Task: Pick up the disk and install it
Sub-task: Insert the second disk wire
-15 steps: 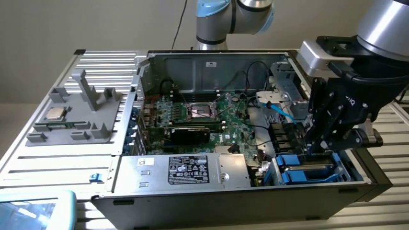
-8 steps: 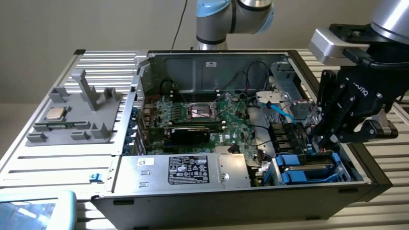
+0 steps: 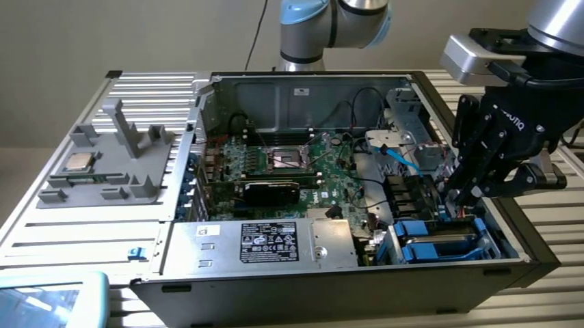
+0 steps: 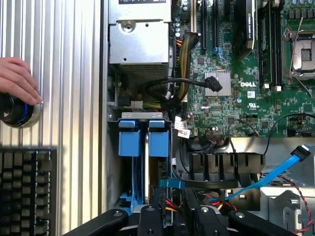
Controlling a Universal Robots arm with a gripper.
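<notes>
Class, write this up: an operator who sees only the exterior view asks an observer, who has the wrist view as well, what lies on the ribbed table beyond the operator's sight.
Operator: What is on the table that I am missing?
Observer: A person's hand touches a round knob.
Operator: Anything else near it?
Observer: A black keyboard lies right beside that knob.

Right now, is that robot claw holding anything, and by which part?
Cannot be told: the gripper sits close over the blue-framed disk in the computer's bay, but any contact is hidden.
</notes>
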